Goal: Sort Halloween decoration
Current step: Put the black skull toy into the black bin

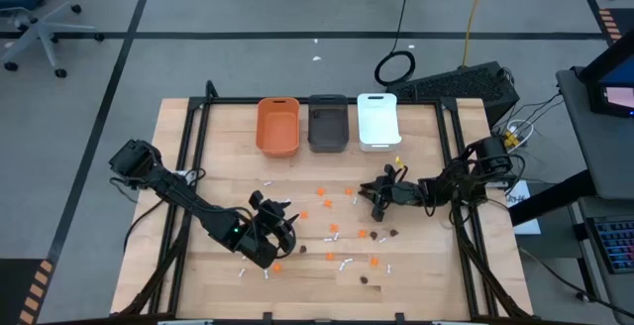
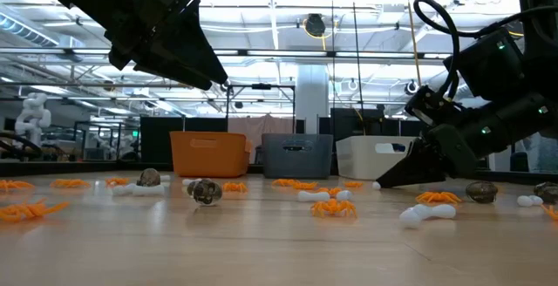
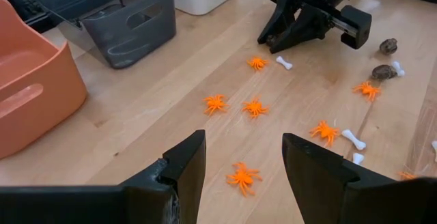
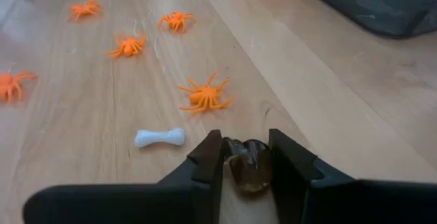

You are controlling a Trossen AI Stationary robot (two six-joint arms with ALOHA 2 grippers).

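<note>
Right gripper [image 4: 246, 157] low at the table, fingers pinching a dark lump [image 4: 248, 166]; left fingers [image 3: 184, 166] spread.

Back edge of the table [image 1: 188, 275] is walled off by three bins side by side: orange bin [image 1: 278, 126], dark grey bin [image 1: 328, 123], white bin [image 1: 377, 120], basically no gaps between them. In front of the bins there's a bare wood strip, easy to sweep through. The middle is the messy part, orange spiders [image 3: 255, 107], white bones [image 4: 159, 137] and dark lumps [image 3: 384, 72] scattered with small gaps. The right gripper [image 1: 377, 204] sits low in that clutter, the left gripper [image 1: 280, 222] hangs over its near-left part. Far left side is mostly open.
</note>
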